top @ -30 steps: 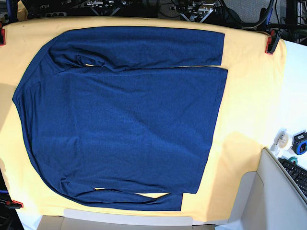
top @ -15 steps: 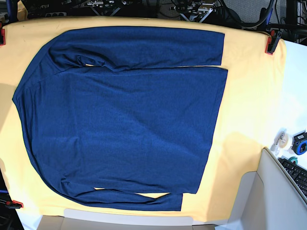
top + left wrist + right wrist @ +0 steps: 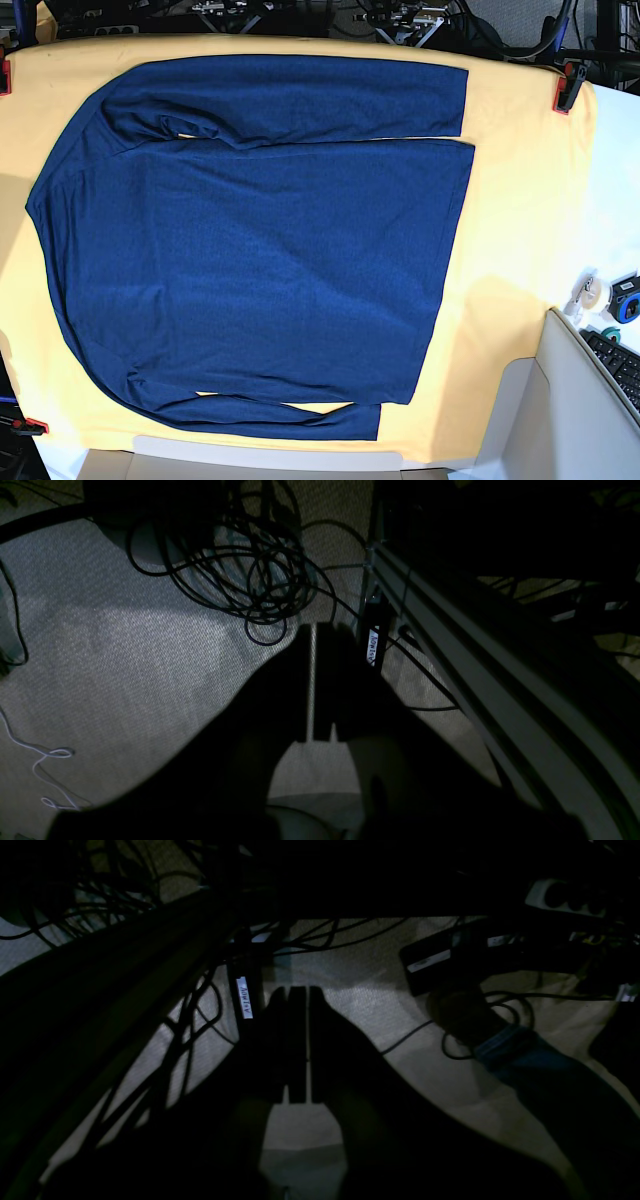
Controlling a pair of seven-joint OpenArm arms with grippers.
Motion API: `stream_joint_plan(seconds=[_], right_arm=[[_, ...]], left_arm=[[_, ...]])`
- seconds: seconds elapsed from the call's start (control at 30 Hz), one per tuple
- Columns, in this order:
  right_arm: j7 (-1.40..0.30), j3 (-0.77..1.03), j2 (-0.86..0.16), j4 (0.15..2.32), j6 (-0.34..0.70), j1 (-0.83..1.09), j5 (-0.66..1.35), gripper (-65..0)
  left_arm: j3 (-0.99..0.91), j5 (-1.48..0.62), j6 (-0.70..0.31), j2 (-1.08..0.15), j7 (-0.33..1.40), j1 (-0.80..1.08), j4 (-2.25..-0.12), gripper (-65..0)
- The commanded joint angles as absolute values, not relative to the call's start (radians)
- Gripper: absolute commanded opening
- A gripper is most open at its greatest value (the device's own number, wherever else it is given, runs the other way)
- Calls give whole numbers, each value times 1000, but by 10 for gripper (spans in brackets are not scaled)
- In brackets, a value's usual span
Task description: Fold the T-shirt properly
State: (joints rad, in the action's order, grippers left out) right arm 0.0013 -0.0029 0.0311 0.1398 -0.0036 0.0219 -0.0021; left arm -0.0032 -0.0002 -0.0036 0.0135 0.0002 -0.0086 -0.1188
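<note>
Base view: the T-shirt [image 3: 260, 250] lies spread flat on the yellow cloth [image 3: 520, 200], both sleeves laid along its body, no arms over it, so I'd say folding hasn't started. Left wrist view has the left gripper [image 3: 315, 680] closed on nothing, pointing at carpet and cables [image 3: 235, 575]. Right wrist view, same deal: right gripper [image 3: 298, 1040] pinched empty, so both need to swing over and open at a shirt edge.

A pale yellow cloth [image 3: 520, 200] is covering the surface, with red clamps [image 3: 567, 85] gripping its corners. The navy T-shirt [image 3: 260, 250] is lying flat on the cloth, sleeves folded alongside.
</note>
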Motion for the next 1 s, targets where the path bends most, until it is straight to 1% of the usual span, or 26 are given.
stream_joint_plan(seconds=[0.0,0.27,0.43,0.97], right_arm=[[10,-4,31,140,-2,21,-5,-649],[10,-4,44,145,-2,19,-5,-649],[13,-5,39,145,-2,21,-5,-649],[15,-4,27,147,-4,38,-5,-650]], left_arm=[[-7,-1,-2,13,-2,-10,-122,-650],[-8,-1,-2,13,-8,-2,-124,-650],[-8,-1,-2,31,-8,-5,-124,-650],[-8,-1,-2,35,-7,-5,-125,-650]])
